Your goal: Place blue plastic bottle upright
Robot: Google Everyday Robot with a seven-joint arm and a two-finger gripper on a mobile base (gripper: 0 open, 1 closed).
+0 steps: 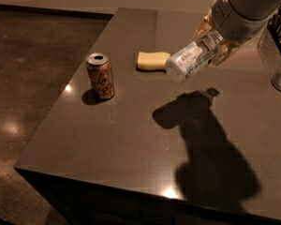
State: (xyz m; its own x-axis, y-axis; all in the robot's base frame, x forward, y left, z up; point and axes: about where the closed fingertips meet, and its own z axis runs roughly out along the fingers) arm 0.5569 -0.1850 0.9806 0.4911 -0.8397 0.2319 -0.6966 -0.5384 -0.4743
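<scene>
The blue plastic bottle point(191, 60) is a clear, faintly bluish bottle with a white printed label. It hangs in the air above the dark table point(131, 144), tilted, its base pointing down-left and its cap end hidden in my gripper. My gripper point(214, 42) is shut on the bottle's upper part at the upper right. The bottle's shadow lies on the table below it.
A copper-coloured drink can point(100, 76) stands upright at the table's left. A yellow sponge point(152, 60) lies behind the bottle. A clear glass vessel point(277, 62) stands at the right edge. The table's left and front edges drop to the floor.
</scene>
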